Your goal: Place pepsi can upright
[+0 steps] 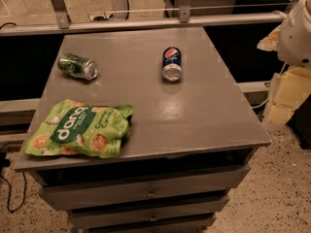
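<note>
The pepsi can [171, 63] is dark blue with a round red-white-blue logo. It lies on its side on the grey cabinet top [204, 110], right of centre toward the back, with a silver end facing me. My gripper is partly in view. A white rounded part of the arm [297, 33] and the gripper's fingers show at the right edge, off the cabinet and well to the right of the can.
A green patterned can [77, 66] lies on its side at the back left. A green "dang" snack bag [80, 128] lies flat at the front left. A metal rail [146, 23] runs behind the cabinet. Drawers [150, 191] are below the front edge.
</note>
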Controlling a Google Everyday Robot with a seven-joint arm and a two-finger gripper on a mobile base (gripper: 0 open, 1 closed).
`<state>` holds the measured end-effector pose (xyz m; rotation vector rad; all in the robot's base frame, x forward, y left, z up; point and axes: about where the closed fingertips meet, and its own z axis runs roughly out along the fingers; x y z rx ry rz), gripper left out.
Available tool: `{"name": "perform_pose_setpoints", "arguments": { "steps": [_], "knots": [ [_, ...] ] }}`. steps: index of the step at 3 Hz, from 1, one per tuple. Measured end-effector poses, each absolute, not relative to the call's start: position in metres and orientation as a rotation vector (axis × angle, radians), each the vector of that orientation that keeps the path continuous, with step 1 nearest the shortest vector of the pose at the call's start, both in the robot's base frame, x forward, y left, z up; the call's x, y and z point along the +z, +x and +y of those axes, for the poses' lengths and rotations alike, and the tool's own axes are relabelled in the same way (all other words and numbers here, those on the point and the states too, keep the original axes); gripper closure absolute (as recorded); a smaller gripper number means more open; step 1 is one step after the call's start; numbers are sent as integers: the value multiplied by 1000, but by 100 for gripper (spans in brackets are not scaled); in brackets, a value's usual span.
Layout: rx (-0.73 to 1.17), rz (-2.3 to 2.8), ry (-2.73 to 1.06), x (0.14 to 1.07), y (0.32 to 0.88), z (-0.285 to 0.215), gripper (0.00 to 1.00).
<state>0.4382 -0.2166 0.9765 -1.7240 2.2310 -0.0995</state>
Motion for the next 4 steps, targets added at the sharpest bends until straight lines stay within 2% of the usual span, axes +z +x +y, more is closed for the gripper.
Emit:
{"name": "perform_pose_setpoints", "arguments": {
  "steps": [1, 2, 4],
  "knots": [
    [-100, 2231, -1724, 977, 438, -217, 0],
    [-72, 2187, -1709, 973, 464, -209, 0],
    [68, 2131, -1491, 962, 596, -174, 0]
  ]
}}
